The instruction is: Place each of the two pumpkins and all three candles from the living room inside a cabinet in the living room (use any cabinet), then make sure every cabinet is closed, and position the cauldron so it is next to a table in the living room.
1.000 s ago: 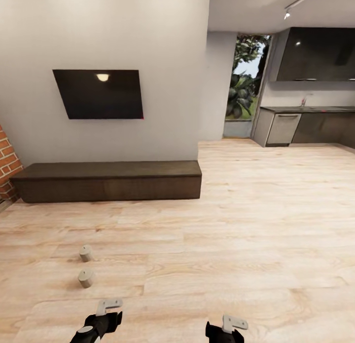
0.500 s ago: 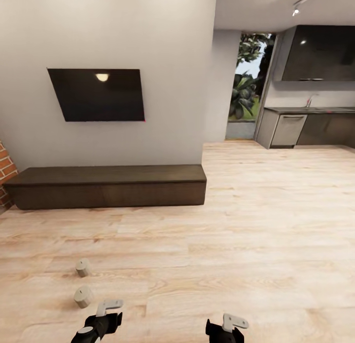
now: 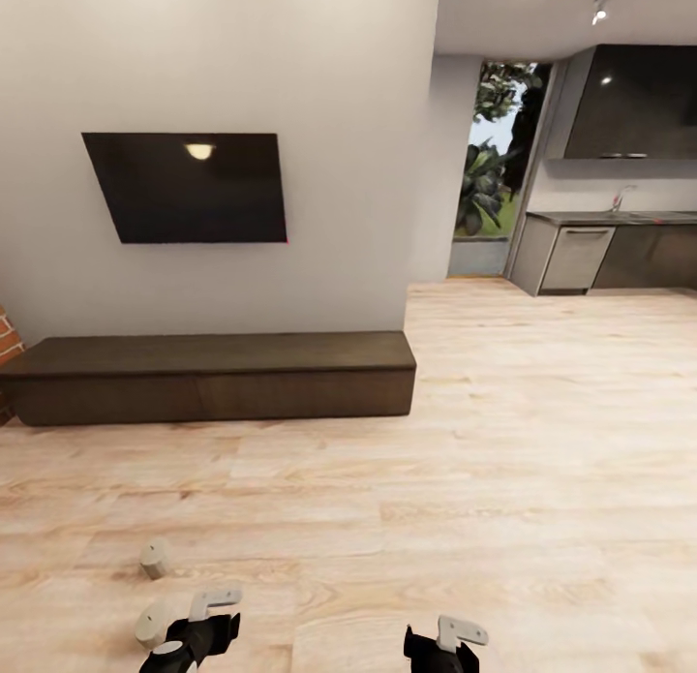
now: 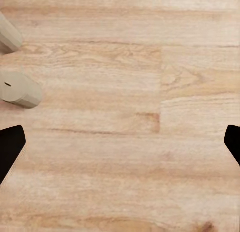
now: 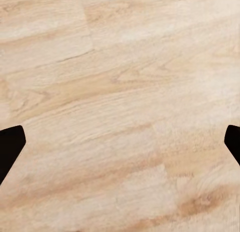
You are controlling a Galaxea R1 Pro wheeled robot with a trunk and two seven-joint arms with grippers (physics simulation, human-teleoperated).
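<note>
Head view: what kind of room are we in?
Likely an open-plan living room: a wall-mounted TV above a long low dark-brown cabinet, wood plank floor, and a kitchen counter beyond. Two candles lie on the floor.

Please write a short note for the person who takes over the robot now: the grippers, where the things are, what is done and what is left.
Left gripper: open, empty, over bare wood floor.
Right gripper: open, empty, also over the floor.
Two candles lie on the floor beside the left gripper, one nearly under it.
The cabinet stands against the wall under the TV; its fronts look closed.
Done: nothing visible yet; no candle is in the cabinet.
Left: pick up these candles, find the third candle, both pumpkins and the cauldron, store them, close the cabinet, and put the cauldron next to the table.
</note>
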